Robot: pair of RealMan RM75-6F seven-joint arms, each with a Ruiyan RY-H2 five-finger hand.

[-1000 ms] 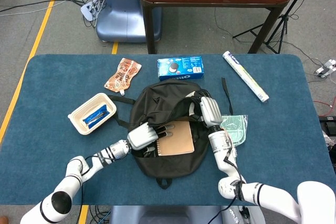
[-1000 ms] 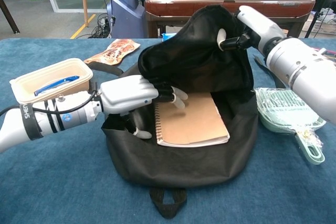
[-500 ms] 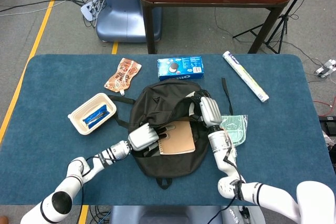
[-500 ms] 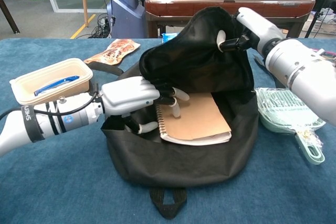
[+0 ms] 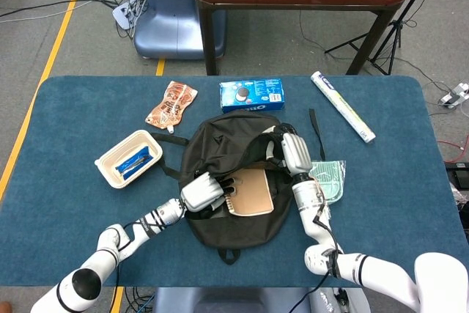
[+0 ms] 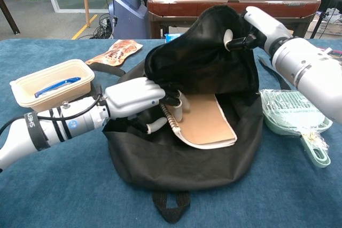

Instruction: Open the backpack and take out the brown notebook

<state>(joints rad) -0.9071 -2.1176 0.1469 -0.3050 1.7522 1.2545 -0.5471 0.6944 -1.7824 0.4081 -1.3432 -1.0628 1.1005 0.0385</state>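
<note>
Your left hand [image 6: 136, 99] has closed on the spiral edge of the brown notebook [image 6: 203, 124] and tipped that edge up off the lining; a second ago the notebook lay flat inside the black backpack [image 6: 181, 158] with your fingers only resting across its top corner. Now the fingers curl over the binding with the thumb underneath, so you appear to have a real pinch on it, and the far edge is still down inside the bag's mouth. That puts you past the opening step and into the lift, though the grip sits on one corner, so the notebook may swing as it comes free. Your right hand [image 6: 254, 28] keeps the flap of the backpack raised and folded back, fingers clamped on the black fabric near its top, which holds the opening wide. Counting around the backpack: one notebook, one backpack, one beige food tray [image 5: 128, 157] to its left holding one blue item, one brown snack pouch [image 5: 171, 104] and one blue Oreo box [image 5: 251, 94] just behind it, one rolled white tube [image 5: 342, 105] behind and to its right, and one pale green dustpan-like scoop [image 6: 294, 118] touching its right side.
</note>
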